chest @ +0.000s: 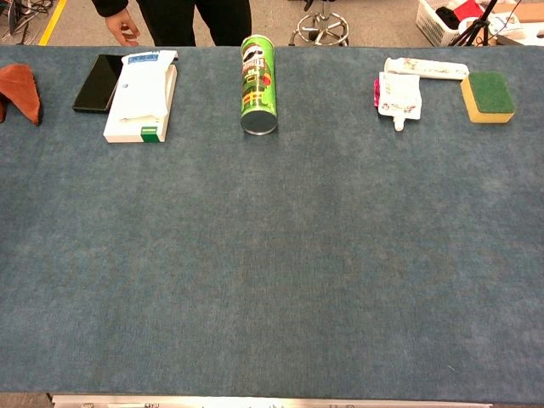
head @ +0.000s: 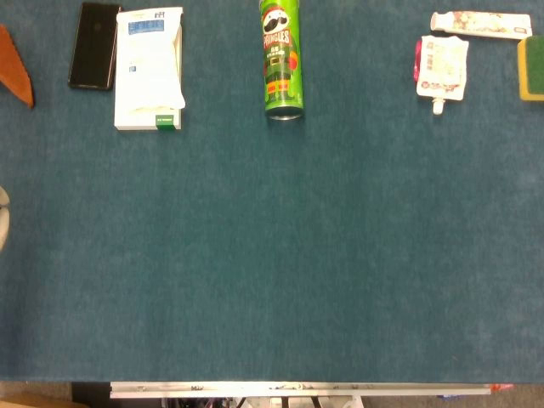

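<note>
Neither left hand nor right hand shows in head or chest view, so can't tell whether fingers are apart or closed. A pale sliver (head: 2, 217) at the left edge of the head view is too cut off to identify.

Everything lies in a row along the far edge of the blue felt table (head: 272, 255). L to R:
- brown leather-like piece (head: 15, 68)
- black phone (head: 93, 44)
- white flat carton (head: 150, 68)
- green Pringles can (head: 282, 59), on its side, approx. far centre
- white spouted pouch (head: 442, 68)
- white tube (head: 480, 24)
- yellow-green sponge (head: 532, 68)

Nothing is gripped or touched. Judging by that, work isn't begun yet and all of it is left.
</note>
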